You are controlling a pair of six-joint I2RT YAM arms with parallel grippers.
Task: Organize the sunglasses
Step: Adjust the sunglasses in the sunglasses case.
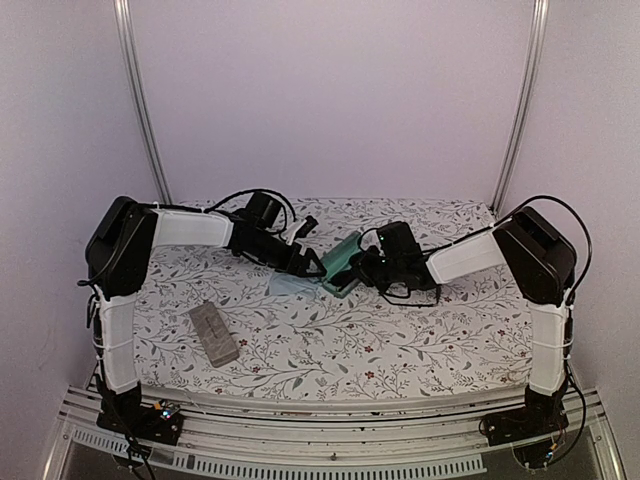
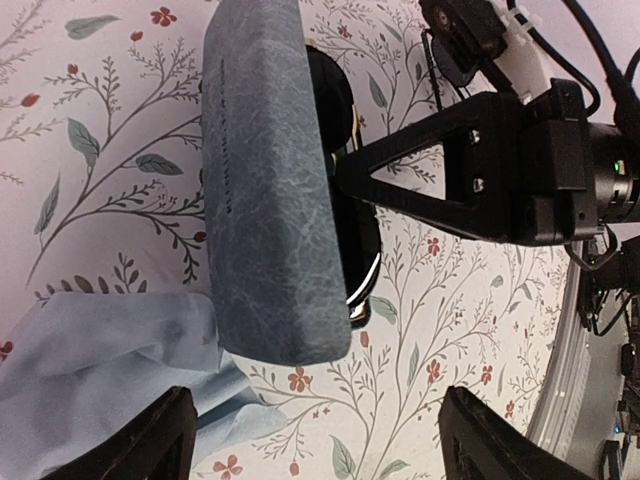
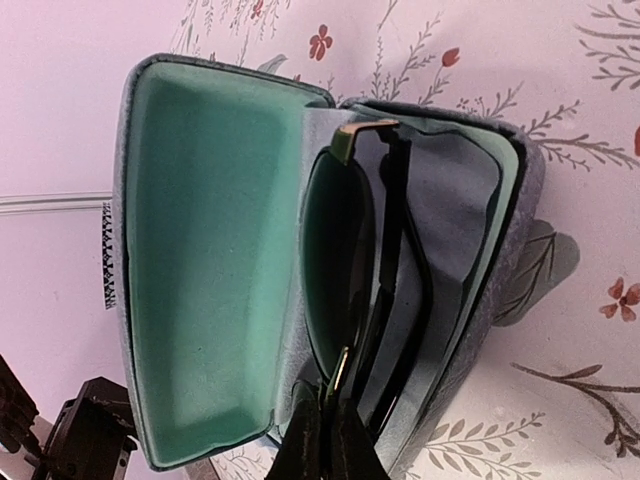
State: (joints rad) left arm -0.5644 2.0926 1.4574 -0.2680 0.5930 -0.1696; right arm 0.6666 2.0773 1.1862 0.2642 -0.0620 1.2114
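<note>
A blue-grey case (image 3: 200,250) with green lining lies open at the table's middle (image 1: 340,265). One pair of sunglasses (image 3: 385,260) with dark lenses and thin black arms lies folded inside it. My right gripper (image 3: 335,440) is shut on the middle of the sunglasses' frame, inside the case; it also shows in the top view (image 1: 362,266). My left gripper (image 2: 315,445) is open and empty just left of the case's lid (image 2: 270,180), over the table (image 1: 305,262). In the left wrist view the sunglasses (image 2: 345,130) peek out behind the lid. No second pair shows.
A light blue cloth (image 1: 293,285) lies crumpled beside the open case, under my left gripper (image 2: 120,350). A closed tan-grey case (image 1: 213,332) lies at the front left of the floral table (image 1: 400,340). Metal posts stand at the back corners.
</note>
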